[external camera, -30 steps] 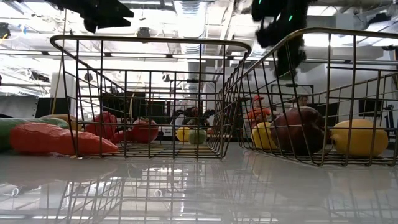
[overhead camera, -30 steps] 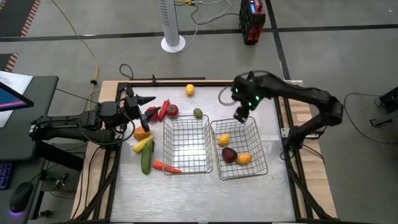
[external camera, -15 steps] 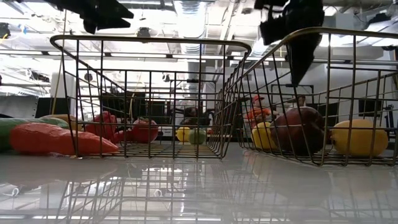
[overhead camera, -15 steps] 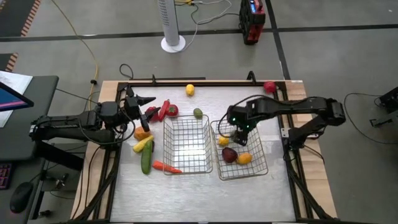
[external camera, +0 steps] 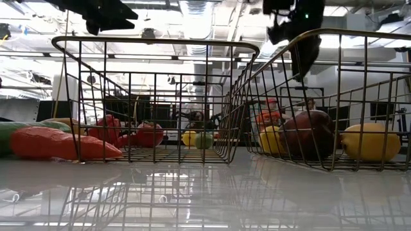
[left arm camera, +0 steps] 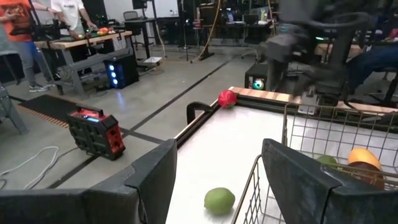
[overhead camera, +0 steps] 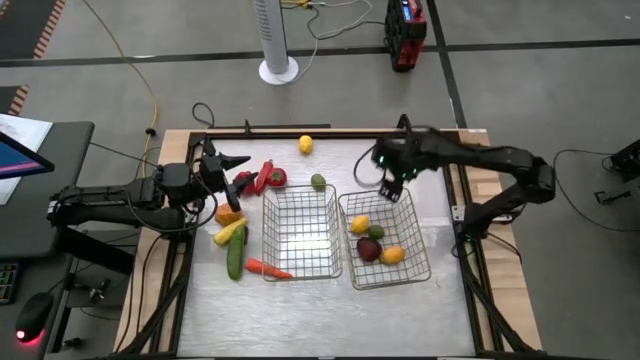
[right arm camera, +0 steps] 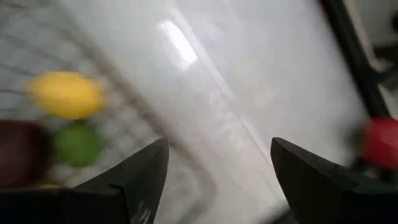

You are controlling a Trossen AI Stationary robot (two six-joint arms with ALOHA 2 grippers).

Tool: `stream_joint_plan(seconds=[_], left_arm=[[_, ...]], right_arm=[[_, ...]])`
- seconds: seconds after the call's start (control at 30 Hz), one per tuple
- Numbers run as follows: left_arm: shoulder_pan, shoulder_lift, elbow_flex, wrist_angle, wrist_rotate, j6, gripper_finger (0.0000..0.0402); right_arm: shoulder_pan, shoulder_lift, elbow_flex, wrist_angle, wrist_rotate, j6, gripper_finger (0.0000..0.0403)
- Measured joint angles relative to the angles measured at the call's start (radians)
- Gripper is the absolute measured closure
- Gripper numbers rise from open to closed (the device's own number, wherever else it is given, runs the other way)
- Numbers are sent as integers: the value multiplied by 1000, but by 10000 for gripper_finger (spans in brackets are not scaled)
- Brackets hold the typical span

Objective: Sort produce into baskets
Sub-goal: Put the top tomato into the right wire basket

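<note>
Right claw (overhead camera: 391, 187), fingers parted and empty, hangs above right basket (overhead camera: 421, 258) holding a green lime (overhead camera: 376, 232); left claw (overhead camera: 233, 170) open, idle.

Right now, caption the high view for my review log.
Right gripper open above right basket holding four pieces; left gripper waits beside scattered produce.

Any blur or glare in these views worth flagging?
Right wrist view: motion-smeared; the yellow piece, green piece and red piece are soft blobs, with a glare streak on the table. Low view: sharp, but the tabletop mirrors the baskets. Left wrist view: the right arm is blurred. High view: a bright patch under the left basket.
</note>
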Motion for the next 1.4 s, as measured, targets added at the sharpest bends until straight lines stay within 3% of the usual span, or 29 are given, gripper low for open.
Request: stream_joint_plan(seconds=[0.23,0.5,0.67,0.87,1.07,1.2,1.4], left_arm=[[0,0,0,-5,0,0,178],[0,0,0,1,0,4,178],[0,0,0,1,0,4,178],[0,0,0,2,0,12,178],[0,0,0,1,0,13,178],[0,0,0,1,0,30,178],[0,0,0,-6,0,29,178]], right_arm=[[-285,-6,-51,-7,1,-105,69],[-509,-5,-59,104,0,-136,33],[-570,33,-59,188,0,-140,21],[-629,157,-34,240,100,-193,21],[-747,285,15,243,116,-180,22],[-769,370,35,247,122,-129,23],[-764,455,68,213,217,-79,23]])
